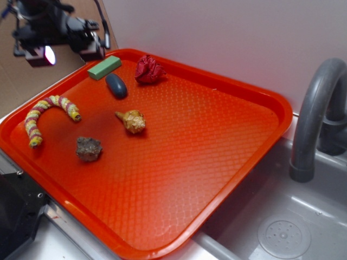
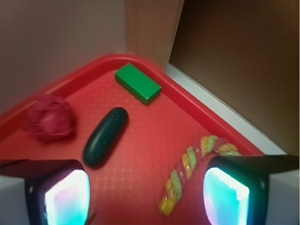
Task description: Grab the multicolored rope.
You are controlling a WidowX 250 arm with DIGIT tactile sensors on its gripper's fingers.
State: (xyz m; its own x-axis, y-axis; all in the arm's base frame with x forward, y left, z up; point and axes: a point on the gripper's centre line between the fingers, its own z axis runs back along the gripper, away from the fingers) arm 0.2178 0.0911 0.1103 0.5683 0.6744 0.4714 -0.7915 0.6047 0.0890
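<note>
1. The gripper (image 1: 65,40) hangs at the far-left corner of the orange tray (image 1: 260,103), in the air above the rim. The wrist view shows its two fingers (image 2: 58,192) spread wide apart with nothing between them.
2. The multicolored rope (image 1: 46,114) lies curved in an arch on the tray's left side, at about 9 o'clock from the tray's middle. In the wrist view it (image 2: 187,164) sits near the right finger, untouched.
3. At about 6 o'clock from the rope's right end is a rough brown rock (image 1: 88,148). A tan shell (image 1: 131,121) lies between the rock and the tray's centre.
4. Toward 11 o'clock sit a green block (image 1: 104,67) and a dark oval object (image 1: 116,85). Just right of them, at 12 o'clock, is a dark red cloth ball (image 1: 148,70).
5. At the far right are a grey faucet (image 1: 317,114) and a sink (image 1: 282,235).
6. Progress: I judge the grab has not begun. The approach, the descent onto the rope, the closing and the lift are all left.
7. Hard to make out: the arm is cut off by the exterior view's top-left edge. The wrist view is blurred, and the right finger covers one end of the rope there. What the dark oval object is cannot be told.
</note>
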